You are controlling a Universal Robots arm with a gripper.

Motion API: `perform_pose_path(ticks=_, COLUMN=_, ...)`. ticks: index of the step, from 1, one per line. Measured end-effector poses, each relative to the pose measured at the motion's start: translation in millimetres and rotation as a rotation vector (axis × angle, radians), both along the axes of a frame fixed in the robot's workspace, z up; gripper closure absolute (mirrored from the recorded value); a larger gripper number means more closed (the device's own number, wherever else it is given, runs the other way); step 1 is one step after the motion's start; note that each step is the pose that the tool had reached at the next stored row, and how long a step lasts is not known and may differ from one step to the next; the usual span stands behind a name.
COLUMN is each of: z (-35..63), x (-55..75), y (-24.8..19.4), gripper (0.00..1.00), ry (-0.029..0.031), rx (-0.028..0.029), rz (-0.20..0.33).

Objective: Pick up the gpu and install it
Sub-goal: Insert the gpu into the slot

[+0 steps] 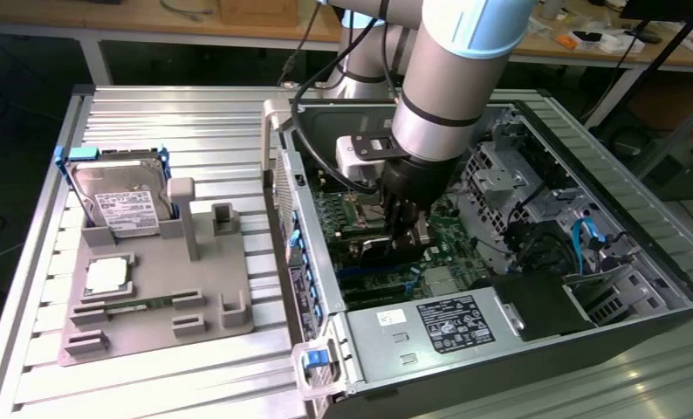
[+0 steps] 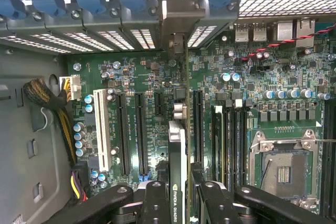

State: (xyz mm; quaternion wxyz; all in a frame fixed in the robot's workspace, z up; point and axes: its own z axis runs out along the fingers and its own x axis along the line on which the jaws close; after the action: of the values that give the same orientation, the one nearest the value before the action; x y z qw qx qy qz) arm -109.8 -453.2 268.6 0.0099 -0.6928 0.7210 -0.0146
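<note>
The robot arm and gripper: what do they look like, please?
The arm is a thick silver-grey tube with a light blue joint band. A black cable runs beside it. A pale grey box sits at the wrist. The gripper is black; its fingers bear round screws.

gpu (image 2: 177,150) cut off at frame edge; seating prob. hidden.

We see a ribbed aluminium table (image 1: 172,122), a cluttered wooden workbench (image 1: 126,19) behind it, and dark floor (image 1: 9,175) on the exterior view's left.
</note>
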Motion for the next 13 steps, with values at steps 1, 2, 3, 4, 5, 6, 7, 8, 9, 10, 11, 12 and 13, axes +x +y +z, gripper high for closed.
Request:
perform_pose_path(ticks=1, z=0.0, x=0.0, y=0.0, gripper=0.73, ry=0.0, rx=0.0, rz=0.001)
perform_pose_path(ticks=2, z=0.0, x=0.0, y=0.0, gripper=0.73, ry=0.0001, rx=0.0, rz=0.001)
perform_pose_path(ticks=3, z=0.0, x=0.0, y=0.1, gripper=0.73, ry=0.0, rx=0.0, rz=0.002)
perform_pose_path(ticks=4, z=0.0, x=0.0, y=0.1, gripper=0.73, ry=0.0001, rx=-0.0001, rz=0.003)
perform_pose_path(ticks=5, z=0.0, x=0.0, y=0.1, gripper=0.73, ry=0.0001, rx=-0.0001, rz=0.004)
perform_pose_path(ticks=6, z=0.0, x=0.0, y=0.1, gripper=0.73, ry=0.0, rx=0.0, rz=0.005)
perform_pose_path(ticks=7, z=0.0, x=0.0, y=0.1, gripper=0.73, ry=0.0, rx=0.0, rz=0.005)
perform_pose_path(ticks=8, z=0.0, x=0.0, y=0.1, gripper=0.73, ry=0.0, rx=0.0, rz=0.005)
perform_pose_path(ticks=9, z=0.0, x=0.0, y=0.1, gripper=0.73, ry=0.0, rx=0.0, rz=0.005)
perform_pose_path(ticks=10, z=-0.2, x=0.0, y=0.2, gripper=0.73, ry=0.0001, rx=-0.0001, rz=0.005)
perform_pose_path(ticks=11, z=-0.8, x=0.0, y=0.2, gripper=0.73, ry=0.0001, rx=0.0001, rz=0.005)
perform_pose_path(ticks=12, z=-1.3, x=0.0, y=0.1, gripper=0.73, ry=0.0001, rx=-0.0001, rz=0.005)
perform_pose_path(ticks=13, z=-1.9, x=0.0, y=0.1, gripper=0.73, ry=0.0001, rx=-0.0001, rz=0.005)
